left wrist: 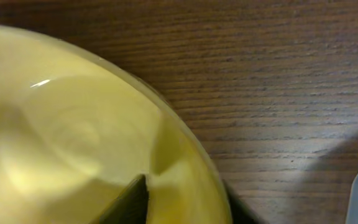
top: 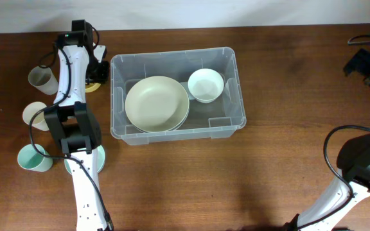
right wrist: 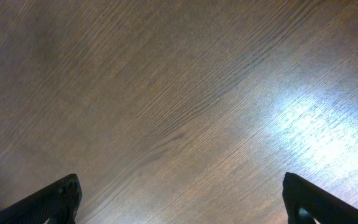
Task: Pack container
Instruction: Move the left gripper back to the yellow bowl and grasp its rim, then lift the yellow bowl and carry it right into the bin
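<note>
container (top: 172, 54): sits mid-counter (top: 249, 179), open side up, so things can be lowered in from above.
inside the container: a cream plate (top: 157, 104) fills its left half and a white bowl (top: 205, 85) sits in its far right corner. The near right corner is bare, likely room for more.
yellow bowl (left wrist: 73, 137): stands on the counter just off the container's far left corner, outside it. I judge it the next thing to go in.
left gripper (left wrist: 185, 186): down at the yellow bowl, one finger (left wrist: 132, 202) inside the rim and the other outside. A rim hold suits a bowl too wide to span. Whether the fingers already pinch the wall I cannot tell.
container to left gripper: near, on the gripper's right. A clear corner of the container shows at the edge of the left wrist view.
cups: a beige cup (top: 42, 78), a cream cup (top: 35, 115) and a green cup (top: 31, 157) stand well left of the container, unpacked.
right gripper (right wrist: 179, 180): fingers wide apart, holding nothing, over bare counter well right of the container. It looks parked out of the way.
</note>
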You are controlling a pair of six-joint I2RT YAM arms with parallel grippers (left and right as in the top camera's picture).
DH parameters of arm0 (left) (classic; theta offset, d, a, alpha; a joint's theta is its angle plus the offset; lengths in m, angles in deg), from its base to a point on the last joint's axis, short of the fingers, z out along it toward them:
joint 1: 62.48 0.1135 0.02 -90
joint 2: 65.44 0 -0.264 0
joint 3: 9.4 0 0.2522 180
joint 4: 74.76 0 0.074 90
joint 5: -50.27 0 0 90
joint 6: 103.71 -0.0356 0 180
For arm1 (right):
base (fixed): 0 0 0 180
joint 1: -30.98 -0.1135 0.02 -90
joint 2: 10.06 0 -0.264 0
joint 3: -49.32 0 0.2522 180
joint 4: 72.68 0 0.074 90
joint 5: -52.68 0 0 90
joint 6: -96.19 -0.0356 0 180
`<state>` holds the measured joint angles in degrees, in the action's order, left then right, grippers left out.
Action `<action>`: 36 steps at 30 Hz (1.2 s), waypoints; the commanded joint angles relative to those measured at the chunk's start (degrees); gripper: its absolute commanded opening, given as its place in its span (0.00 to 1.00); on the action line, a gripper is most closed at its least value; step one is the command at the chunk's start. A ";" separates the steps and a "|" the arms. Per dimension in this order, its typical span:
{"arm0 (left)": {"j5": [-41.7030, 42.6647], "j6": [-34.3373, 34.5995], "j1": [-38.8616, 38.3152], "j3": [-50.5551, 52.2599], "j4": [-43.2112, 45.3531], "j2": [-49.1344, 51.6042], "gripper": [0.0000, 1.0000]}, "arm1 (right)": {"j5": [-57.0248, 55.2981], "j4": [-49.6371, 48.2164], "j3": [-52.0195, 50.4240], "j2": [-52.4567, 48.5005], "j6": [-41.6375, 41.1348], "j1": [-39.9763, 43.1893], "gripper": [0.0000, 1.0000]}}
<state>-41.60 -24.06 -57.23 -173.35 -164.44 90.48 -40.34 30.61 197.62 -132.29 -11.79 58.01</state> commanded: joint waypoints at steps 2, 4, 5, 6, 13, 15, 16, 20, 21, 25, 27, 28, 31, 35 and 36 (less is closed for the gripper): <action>0.42 -0.22 -0.11 0.22 0.72 0.31 0.05 | -0.66 -0.02 -0.24 -0.17 -0.02 0.37 0.99; 0.44 -0.20 -0.11 -0.37 0.79 0.31 0.01 | -0.66 -0.02 -0.24 -0.17 -0.02 0.37 0.99; 0.44 -0.20 -0.11 -0.83 0.94 0.31 0.01 | -0.66 -0.02 -0.24 -0.17 -0.02 0.37 0.99; 0.44 -0.20 -0.11 -1.57 0.96 0.31 0.01 | -0.66 -0.02 -0.24 -0.17 -0.02 0.37 0.99; 0.46 0.74 -0.11 -13.40 0.50 0.31 0.01 | -0.66 -0.02 -0.24 -0.17 -0.02 0.37 0.99; 0.52 1.33 -0.13 -18.43 0.02 0.28 0.01 | -0.66 -0.02 -0.24 -0.17 -0.02 0.37 0.99; 0.66 1.64 -0.22 -21.35 -0.37 0.28 0.01 | -0.66 -0.02 -0.24 -0.17 -0.02 0.37 0.99; 1.49 1.66 -1.62 -29.64 -2.60 -1.70 0.01 | -0.66 -0.02 -0.24 -0.17 -0.02 0.37 0.99; 2.08 1.64 -2.27 -29.64 -2.82 -2.71 0.01 | -0.66 -0.02 -0.24 -0.17 -0.02 0.37 0.99; 4.11 1.64 -6.25 -29.64 -3.80 -7.67 0.01 | -0.66 -0.02 -0.24 -0.17 -0.02 0.37 0.99; 4.09 1.64 -9.27 -29.64 -4.33 -9.73 0.01 | -0.66 -0.02 -0.24 -0.17 -0.02 0.37 0.99; 4.09 1.64 -10.93 -29.64 -4.85 -10.58 0.01 | -0.66 -0.02 -0.24 -0.17 -0.02 0.37 0.99; 4.09 1.64 -16.15 -29.64 -7.74 -12.57 0.01 | -0.66 -0.02 -0.24 -0.17 -0.02 0.37 0.99; 4.42 1.68 -23.28 -29.64 -12.46 -13.14 0.01 | -0.66 -0.02 -0.24 -0.17 -0.02 0.37 0.99; 5.11 1.68 -25.03 -29.59 -13.62 -13.11 0.01 | -0.66 -0.02 -0.24 -0.17 -0.02 0.37 0.99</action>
<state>-38.24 -22.88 -78.25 -202.11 -175.96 79.70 -40.34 30.61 197.62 -132.29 -11.79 58.01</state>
